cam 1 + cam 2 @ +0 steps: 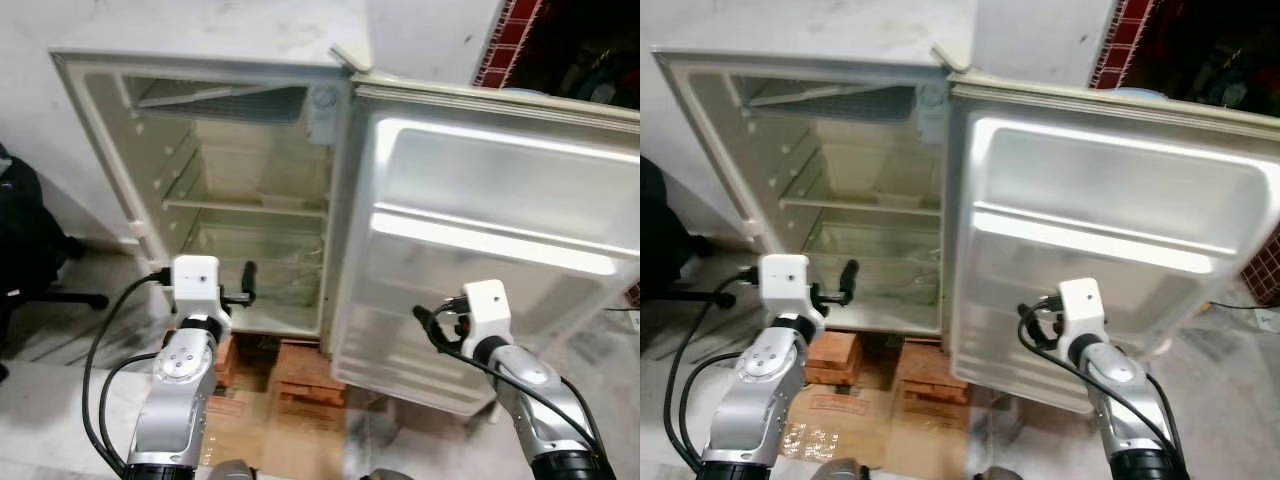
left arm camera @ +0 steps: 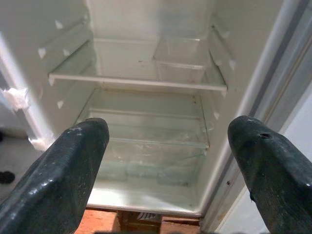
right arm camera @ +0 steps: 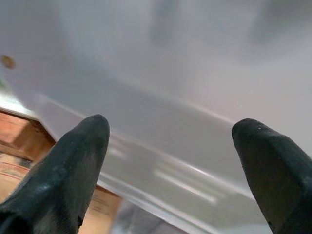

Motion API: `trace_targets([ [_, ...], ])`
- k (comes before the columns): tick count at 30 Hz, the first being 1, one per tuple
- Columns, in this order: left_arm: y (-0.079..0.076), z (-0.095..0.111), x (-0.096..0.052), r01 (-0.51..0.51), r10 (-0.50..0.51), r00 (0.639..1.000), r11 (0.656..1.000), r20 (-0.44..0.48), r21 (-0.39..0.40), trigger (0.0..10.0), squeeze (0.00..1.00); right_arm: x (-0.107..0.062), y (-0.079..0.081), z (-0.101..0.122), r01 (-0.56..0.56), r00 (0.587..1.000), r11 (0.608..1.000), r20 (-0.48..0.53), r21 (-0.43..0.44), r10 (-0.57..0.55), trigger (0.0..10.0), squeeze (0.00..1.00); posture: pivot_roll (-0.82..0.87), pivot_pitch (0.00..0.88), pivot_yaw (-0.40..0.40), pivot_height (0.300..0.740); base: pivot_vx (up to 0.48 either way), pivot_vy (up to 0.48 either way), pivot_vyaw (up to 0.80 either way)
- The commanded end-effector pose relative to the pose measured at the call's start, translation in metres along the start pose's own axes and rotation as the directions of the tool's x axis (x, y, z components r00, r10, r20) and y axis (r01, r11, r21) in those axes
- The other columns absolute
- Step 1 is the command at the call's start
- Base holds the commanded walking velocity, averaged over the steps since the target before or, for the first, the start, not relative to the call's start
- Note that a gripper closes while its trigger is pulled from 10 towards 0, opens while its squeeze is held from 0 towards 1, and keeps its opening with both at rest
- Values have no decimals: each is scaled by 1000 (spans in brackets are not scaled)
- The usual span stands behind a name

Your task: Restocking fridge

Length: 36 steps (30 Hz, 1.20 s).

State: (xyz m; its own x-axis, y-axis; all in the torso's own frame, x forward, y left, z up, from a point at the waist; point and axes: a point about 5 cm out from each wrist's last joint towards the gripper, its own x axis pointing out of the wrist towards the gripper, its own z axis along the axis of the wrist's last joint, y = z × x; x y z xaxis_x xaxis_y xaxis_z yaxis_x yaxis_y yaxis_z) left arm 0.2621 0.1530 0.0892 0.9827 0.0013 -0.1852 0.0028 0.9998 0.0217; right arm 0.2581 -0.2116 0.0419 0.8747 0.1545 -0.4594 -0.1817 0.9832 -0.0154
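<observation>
Fridge [image 1: 240,190]: you see bare shelves, door [image 1: 490,250] wide open.
Left gripper [image 2: 165,161]: fingers spread, holding nothing.
Right gripper [image 3: 170,161]: spread, facing the door.

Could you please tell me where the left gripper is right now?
The left gripper is open, raised before the open fridge, level with its lower shelves, left of the swung-out door.

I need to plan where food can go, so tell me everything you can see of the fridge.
The fridge is a small white one, standing on red bricks above the floor. Its door is swung wide open to the right, showing moulded plastic door racks. Inside, a glass shelf spans the middle, a clear box sits on it, and a clear drawer lies below. No food is visible.
</observation>
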Motion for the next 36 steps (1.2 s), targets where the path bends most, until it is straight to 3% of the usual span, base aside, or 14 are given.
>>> trace_targets([
  [1,6,1,-1,-29,29,1000,1000,-2,2,10000,0,5,4,2,-11,1000,1000,1,-11,11,10000,0,51,0,-31,740,0,-461,0],
  [13,3,1,-1,-15,15,1000,1000,-9,7,10000,0,8,7,-9,-115,991,993,-79,-27,112,10000,0,51,0,-32,740,-120,-418,0],
  [18,1,3,-2,-5,5,1000,1000,5,4,10000,0,7,7,-12,-210,971,977,-124,-34,205,10000,0,52,0,-33,740,0,-374,0],
  [22,2,4,-1,-10,10,1000,1000,6,-1,10000,0,11,-3,-12,-178,974,979,-156,-102,161,10000,0,54,0,-34,740,0,0,0],
  [27,4,4,-1,-30,30,1000,1000,3,2,10000,0,24,-18,10,-15,998,995,-63,-102,8,10000,0,56,0,-32,740,0,0,0],
  [28,5,4,0,-39,39,999,999,0,2,10000,0,29,-19,23,24,1000,997,-2,-79,-24,10000,0,58,0,-31,740,0,0,0],
  [32,8,4,0,-59,59,998,998,-2,-2,10000,0,36,-12,42,37,996,998,80,-42,-34,10000,0,62,0,-32,740,0,0,0],
  [36,11,4,0,-81,81,997,997,-7,-18,10000,0,41,-3,46,25,993,1000,114,-19,-22,10000,0,65,0,-33,740,0,0,0],
])
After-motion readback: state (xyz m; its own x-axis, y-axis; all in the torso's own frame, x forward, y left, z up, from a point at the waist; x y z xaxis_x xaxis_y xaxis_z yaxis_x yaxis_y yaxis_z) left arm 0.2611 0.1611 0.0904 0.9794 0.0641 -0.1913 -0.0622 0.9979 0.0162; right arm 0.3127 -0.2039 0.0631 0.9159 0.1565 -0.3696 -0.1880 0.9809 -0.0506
